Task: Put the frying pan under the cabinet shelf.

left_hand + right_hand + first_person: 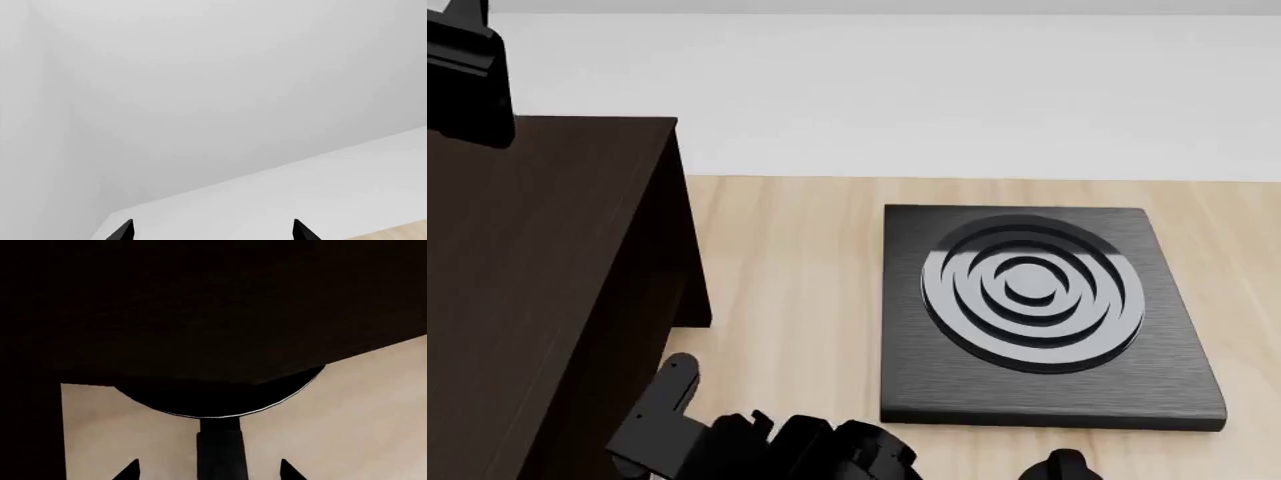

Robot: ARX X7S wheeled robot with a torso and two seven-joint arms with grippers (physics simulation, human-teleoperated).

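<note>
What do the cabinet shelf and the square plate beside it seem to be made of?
The cabinet shelf looks like dark brown wood or wood veneer: faint grain streaks, matte. The square plate looks like black brushed metal or stone, with fine horizontal lines; its concentric rings are glossy, catching pale reflections. Being renders, neither is certain.

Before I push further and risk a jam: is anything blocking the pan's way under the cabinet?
Nothing visible does. The frying pan is already partly beneath the cabinet shelf, its handle between the right claw tips, with bare wood floor around it.
</note>
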